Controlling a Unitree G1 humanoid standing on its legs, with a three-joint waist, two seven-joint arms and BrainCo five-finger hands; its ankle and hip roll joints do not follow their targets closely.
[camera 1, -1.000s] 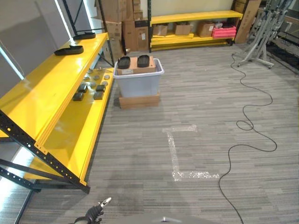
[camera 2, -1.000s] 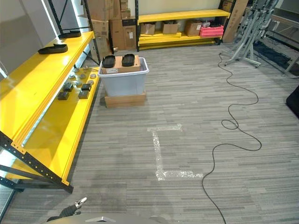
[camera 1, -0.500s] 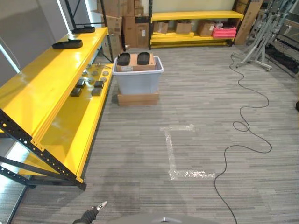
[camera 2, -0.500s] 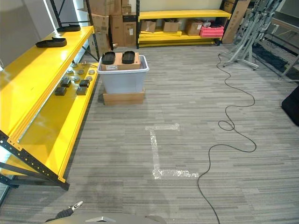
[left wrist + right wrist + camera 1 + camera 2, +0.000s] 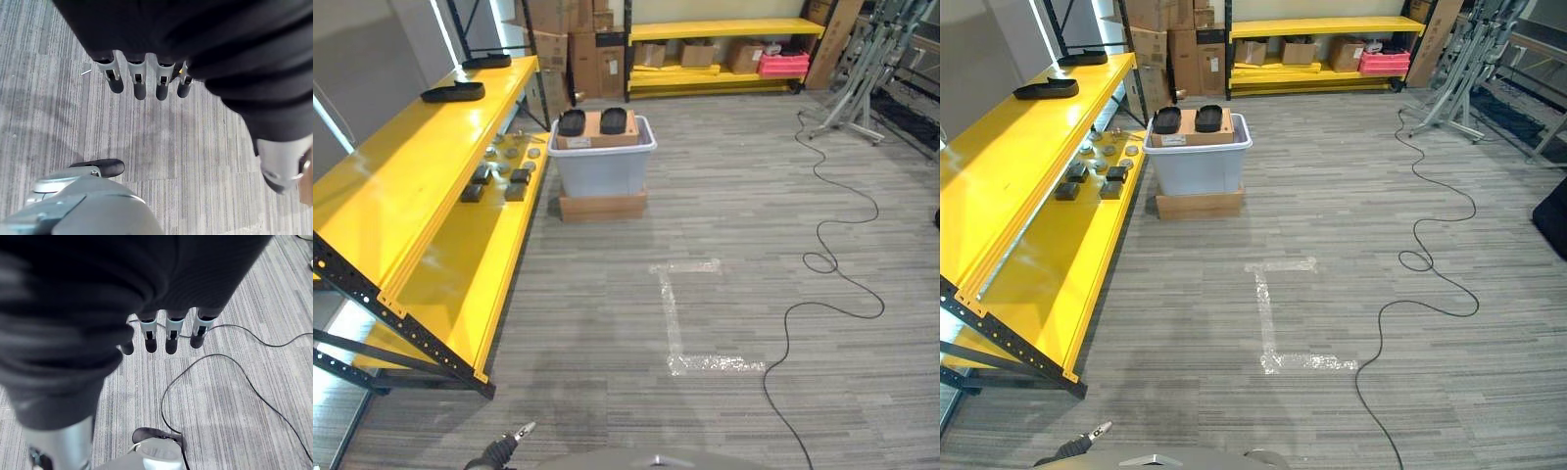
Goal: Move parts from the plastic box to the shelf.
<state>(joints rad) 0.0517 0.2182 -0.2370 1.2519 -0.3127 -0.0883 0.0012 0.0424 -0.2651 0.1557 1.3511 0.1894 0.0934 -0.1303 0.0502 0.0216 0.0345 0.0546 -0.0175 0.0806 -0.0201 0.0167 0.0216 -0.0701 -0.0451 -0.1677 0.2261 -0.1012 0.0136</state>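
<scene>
A: Down low, left hand (image 5: 142,78) and right hand (image 5: 168,335) hang over the floor, fingers straight, empty.
B: Farther off, the grey translucent plastic box (image 5: 602,168) carries two black oval parts (image 5: 572,122), seemingly on cardboard, beside the long yellow metal shelf (image 5: 421,186).

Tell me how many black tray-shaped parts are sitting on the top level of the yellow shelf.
2. One black part lies nearer on the top level of the yellow shelf, the other at its far end. More may be hidden beyond the view's edge.

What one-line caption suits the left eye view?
Grey plastic box holding two black parts beside the yellow shelf, across bare floor.
</scene>
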